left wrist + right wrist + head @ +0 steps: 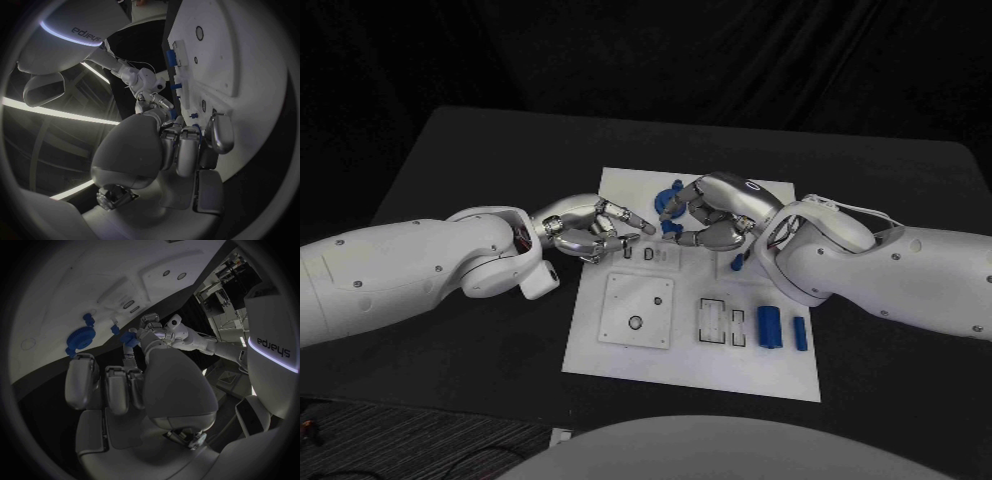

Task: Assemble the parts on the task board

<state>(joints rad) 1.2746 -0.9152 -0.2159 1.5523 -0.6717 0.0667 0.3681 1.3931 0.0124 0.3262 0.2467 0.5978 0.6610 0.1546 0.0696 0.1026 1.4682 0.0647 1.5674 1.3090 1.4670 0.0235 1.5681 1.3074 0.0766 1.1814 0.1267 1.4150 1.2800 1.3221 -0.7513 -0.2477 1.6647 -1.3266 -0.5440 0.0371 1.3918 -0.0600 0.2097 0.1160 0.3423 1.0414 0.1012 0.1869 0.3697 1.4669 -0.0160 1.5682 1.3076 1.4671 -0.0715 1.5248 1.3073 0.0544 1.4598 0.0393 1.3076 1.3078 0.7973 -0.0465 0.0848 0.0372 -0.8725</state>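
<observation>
Near edge of the white board (733, 375): flat, matte, rectangular, lying on the black table (473, 150). Two blue cylinders (770, 327) lie side by side near the board's right edge, the fatter one on the left and a slimmer one just beside it, both apart from the hands. Left of them, two rectangular outlined slots (723, 320). Further left, a raised square white plate (638, 310) with a small round hole and corner dots.

Mid board: left hand (596, 230) sits over the board's left edge, silver fingers curled in toward the small slots there. It grips nothing. Right hand (711, 212) is just across from it, fingers clenched around a small blue part (672, 228); in the right wrist view a blue piece (129, 337) sits at the fingertips. A small blue peg (737, 262) is near the right wrist.

Far side: a blue round gear-shaped part (669, 195) with lobed edge lies on the board just beyond the right hand, also seen in the right wrist view (80, 336).

Room: the hands nearly meet over mid board, tight there. Board's near half is clear of the hands, and the table on the near and far sides is open.
</observation>
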